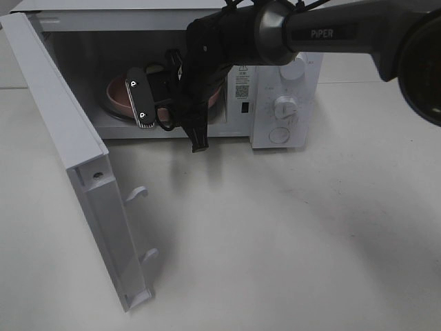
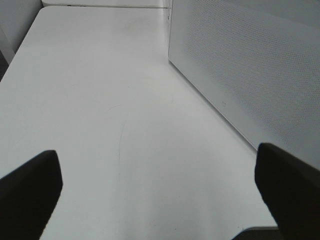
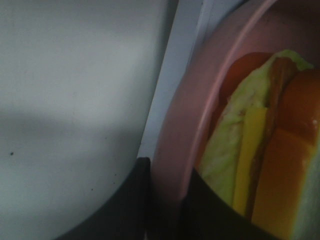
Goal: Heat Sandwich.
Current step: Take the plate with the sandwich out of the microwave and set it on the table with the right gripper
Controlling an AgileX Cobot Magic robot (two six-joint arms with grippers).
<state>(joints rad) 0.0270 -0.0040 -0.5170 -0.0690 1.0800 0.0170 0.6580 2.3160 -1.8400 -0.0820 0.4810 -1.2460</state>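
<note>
**Item: plated sandwich, inside open microwave, rim-held**

- **Location.** You have the sandwich (image 3: 260,150) lying on the pink plate (image 3: 172,150). The plate sits within the cavity of the white microwave (image 1: 282,103), whose door (image 1: 83,172) is swung wide open. From the high view the arm hides the sandwich itself.
- **Right gripper (image 3: 167,197).** Nearly closed, its two dark fingers pinching the plate's thin rim, one on each side.
- **Left gripper (image 2: 160,170).** Spread fully and holding nothing, above the table (image 2: 125,100) beside the microwave's outer wall.
- **Hazards, as judged.**
  - A pinch on one edge gives little leverage, so the plate could tilt and let the sandwich slide.
  - If you withdraw before releasing, you would drag the plate back out.
  - The wrist is deep in the opening and may knock the cavity frame.
  - The door is not yet closed.
</note>
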